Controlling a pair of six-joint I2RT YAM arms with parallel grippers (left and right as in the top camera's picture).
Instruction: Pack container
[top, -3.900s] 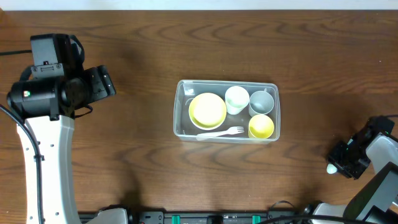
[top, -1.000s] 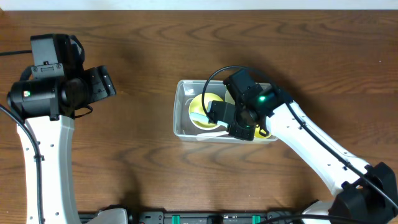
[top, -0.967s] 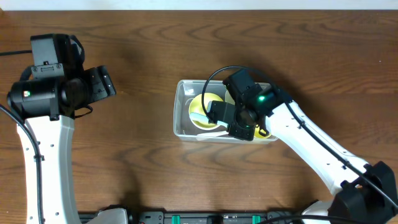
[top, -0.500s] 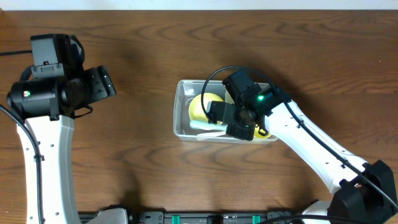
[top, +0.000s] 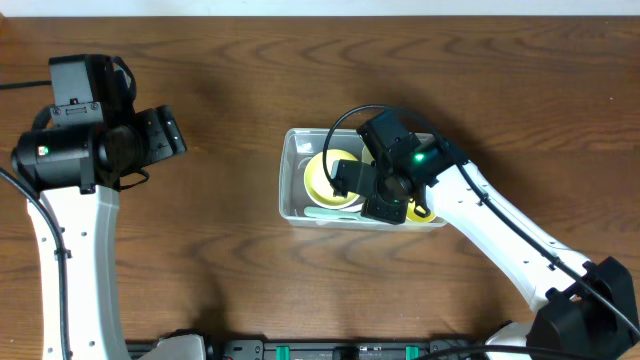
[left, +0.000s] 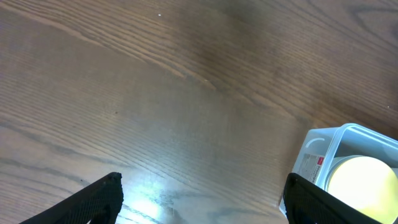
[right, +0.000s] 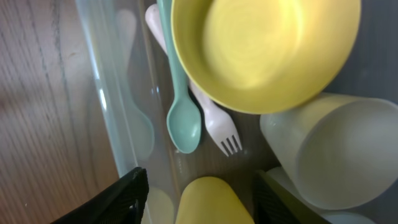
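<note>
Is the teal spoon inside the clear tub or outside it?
Inside. The teal spoon lies flat beside the white fork, within the clear wall of the container.

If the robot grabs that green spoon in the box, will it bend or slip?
Probably stiff: the green spoon looks like smooth moulded plastic. It might slip, being thin and glossy. Its handle lies right by the yellow bowl's edge, so lifting it could nudge that bowl.
</note>
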